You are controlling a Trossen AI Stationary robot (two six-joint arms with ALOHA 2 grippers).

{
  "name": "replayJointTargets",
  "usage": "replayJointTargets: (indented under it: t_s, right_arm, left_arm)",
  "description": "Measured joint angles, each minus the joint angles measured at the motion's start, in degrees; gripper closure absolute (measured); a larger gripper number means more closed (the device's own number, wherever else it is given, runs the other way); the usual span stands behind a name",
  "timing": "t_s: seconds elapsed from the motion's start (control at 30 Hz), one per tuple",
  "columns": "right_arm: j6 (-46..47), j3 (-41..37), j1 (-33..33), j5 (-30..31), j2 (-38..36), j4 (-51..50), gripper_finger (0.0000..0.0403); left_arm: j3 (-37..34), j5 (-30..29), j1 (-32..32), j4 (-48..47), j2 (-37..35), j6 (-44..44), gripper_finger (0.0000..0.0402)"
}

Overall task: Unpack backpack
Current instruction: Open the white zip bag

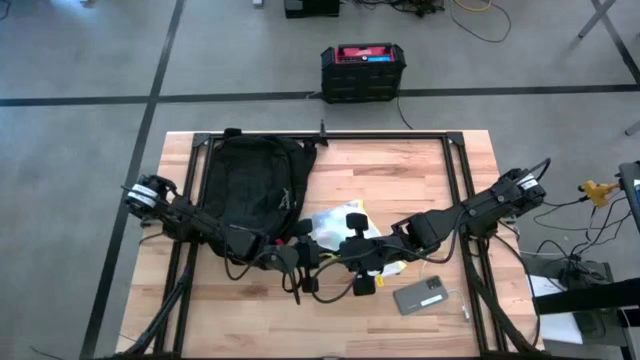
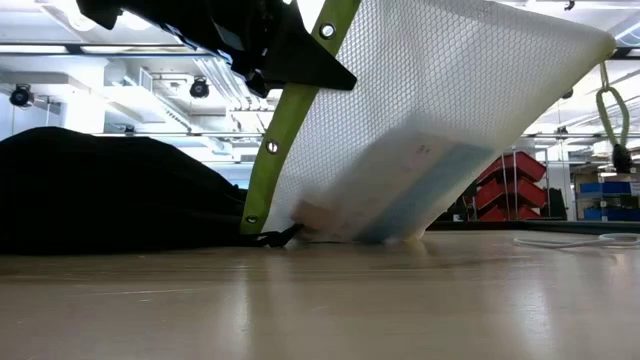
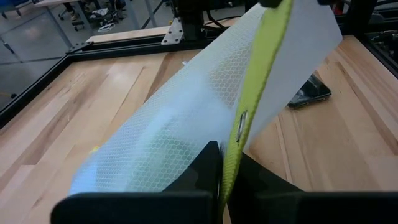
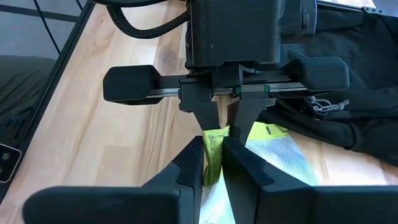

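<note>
With both the left pincer (image 4: 217, 134) and right pincer (image 4: 214, 163) pinching the light, floppy mesh pouch (image 2: 430, 120) by its stiffer green edge (image 3: 255, 81), I judge the backpack (image 1: 245, 180) limp.

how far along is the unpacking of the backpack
Partly done. A grey phone already lies on the table, apart from the backpack. In hand: a white mesh pouch with a lime-green edge, clear of the backpack and tilted with one corner on the table, pinched on that edge by both the left pincer and the right pincer. Left: setting it down; whether more is inside the backpack cannot be seen.
</note>
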Motion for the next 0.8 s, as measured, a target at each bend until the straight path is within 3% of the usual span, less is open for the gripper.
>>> replayJointTargets:
  t_s: [0.8]
  right_arm:
    - [0.00,0.02,0.00,0.00,-0.02,0.00,0.0326]
  left_arm:
    - [0.00,-0.01,0.04,0.04,-0.07,-2.16,0.0402]
